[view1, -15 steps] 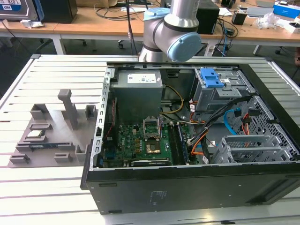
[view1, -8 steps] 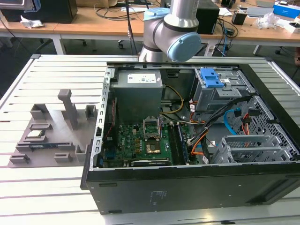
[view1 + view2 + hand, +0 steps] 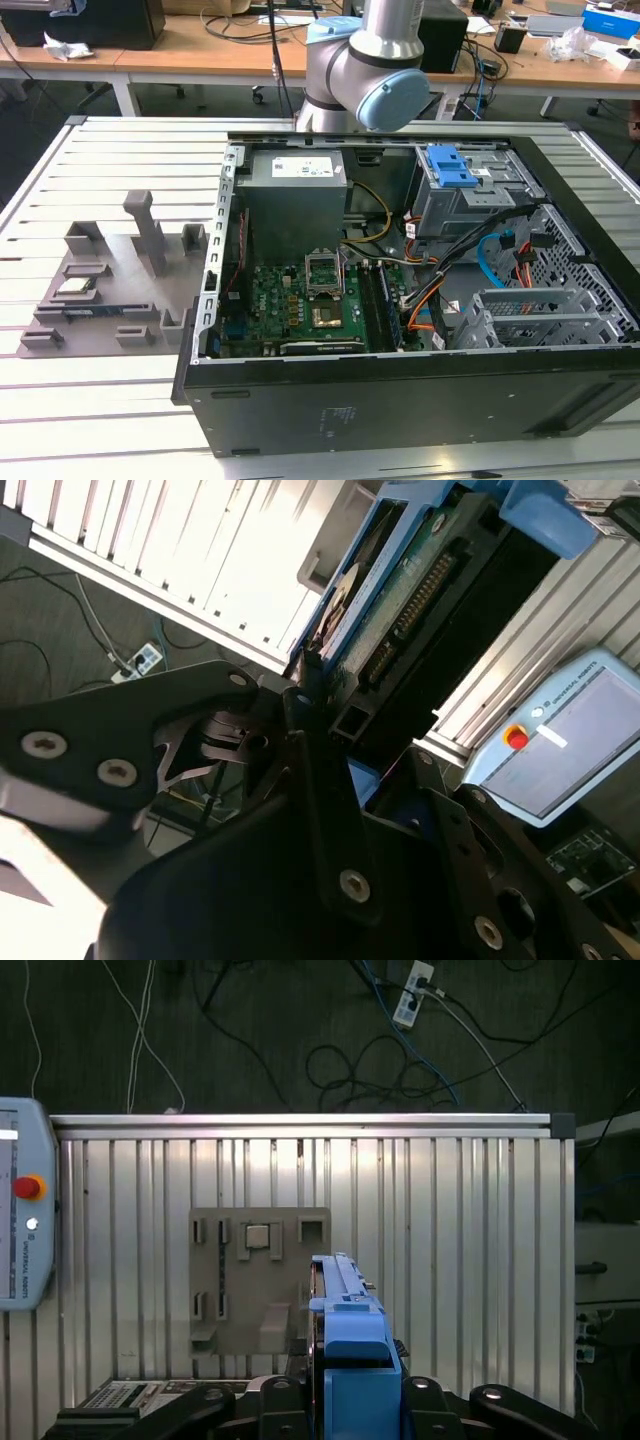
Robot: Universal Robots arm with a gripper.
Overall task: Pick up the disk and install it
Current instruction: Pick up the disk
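Silver rectangular hard-drive disk in its blue plastic carrier bracket, gripped edge-on by the black-fingered hand. The hand is closed on the disk and holds it high above the slotted aluminium table, with the grey moulded fixture plate below. In the second wrist view the green circuit-board face and pin connector are exposed. Good practice, as judged: a firm grip, the disk square to the grey metal drive cage of the open black computer case, connector toward the orange and black cables, lowered without snagging them.
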